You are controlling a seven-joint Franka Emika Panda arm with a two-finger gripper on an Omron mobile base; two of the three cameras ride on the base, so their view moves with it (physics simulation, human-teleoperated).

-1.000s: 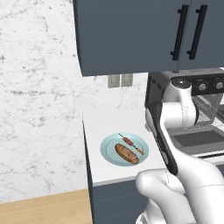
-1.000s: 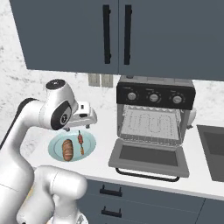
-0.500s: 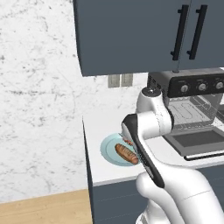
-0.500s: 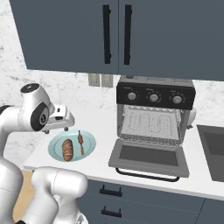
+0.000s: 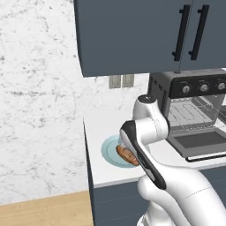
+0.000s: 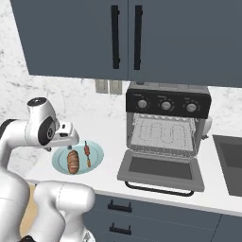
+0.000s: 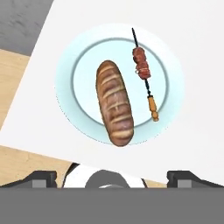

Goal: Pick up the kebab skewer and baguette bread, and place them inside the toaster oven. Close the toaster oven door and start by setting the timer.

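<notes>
Kitchen corner, non-task items
Pale blue plate near the white counter's left edge; sink at right; blue cabinets above.

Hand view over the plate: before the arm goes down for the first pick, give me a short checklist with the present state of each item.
1. Gripper open and holding nothing: ok, its tips stand far apart at the bottom of the hand view.
2. Gripper above the plate, not touching the food: ok.
3. Kebab skewer free to grasp: ok, it lies flat on the plate, apart from the bread.
4. Baguette bread free to grasp: ok, it lies beside the skewer with nothing on it.
5. Toaster oven door open: ok, it is dropped down flat.
6. Toaster oven rack free: ok, nothing lies on the wire rack.
</notes>
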